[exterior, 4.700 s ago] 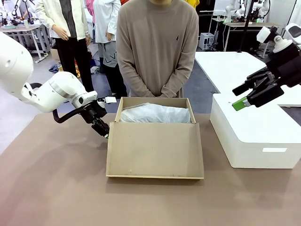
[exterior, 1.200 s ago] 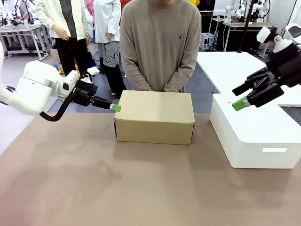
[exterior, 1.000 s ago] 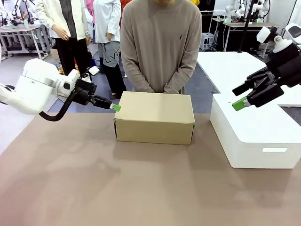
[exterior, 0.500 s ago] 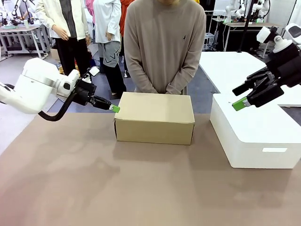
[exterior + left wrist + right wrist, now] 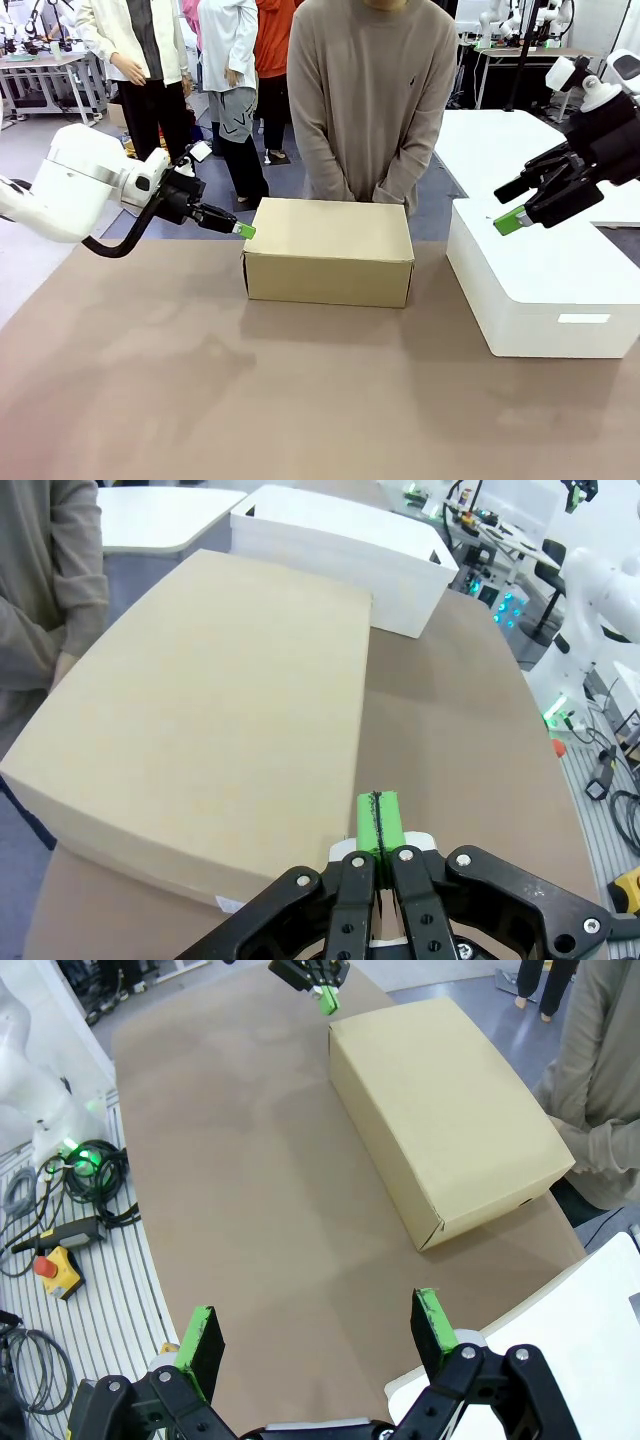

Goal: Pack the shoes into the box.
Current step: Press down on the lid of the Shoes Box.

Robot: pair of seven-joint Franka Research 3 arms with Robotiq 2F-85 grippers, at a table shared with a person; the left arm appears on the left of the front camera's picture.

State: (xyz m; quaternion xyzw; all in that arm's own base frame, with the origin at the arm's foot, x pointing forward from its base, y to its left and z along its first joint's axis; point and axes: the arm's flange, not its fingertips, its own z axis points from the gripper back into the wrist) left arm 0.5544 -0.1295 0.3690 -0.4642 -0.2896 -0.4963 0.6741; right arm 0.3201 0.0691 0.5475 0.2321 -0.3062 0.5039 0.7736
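Observation:
The brown cardboard box point(image 5: 328, 250) stands in the middle of the table with its lid down flat. The shoes are hidden. My left gripper point(image 5: 245, 230) is shut with nothing in it, its green tips hovering just off the box's upper left corner. In the left wrist view the shut left gripper point(image 5: 377, 820) sits beside the box point(image 5: 210, 700) lid's edge. My right gripper point(image 5: 510, 222) hangs open above the white block. The right wrist view shows the right gripper point(image 5: 315, 1330) with its jaws spread wide, the box point(image 5: 445, 1110) and the far left gripper point(image 5: 325, 998).
A big white rectangular block point(image 5: 540, 280) fills the table's right side. A person in a beige sweater stands at the far edge behind the box, hands point(image 5: 385, 190) clasped. Bare brown table lies in front of and left of the box.
The box, earlier open with white tissue showing, now has its lid shut. My left gripper rose from the flap's side to the top corner. The person stepped slightly right.

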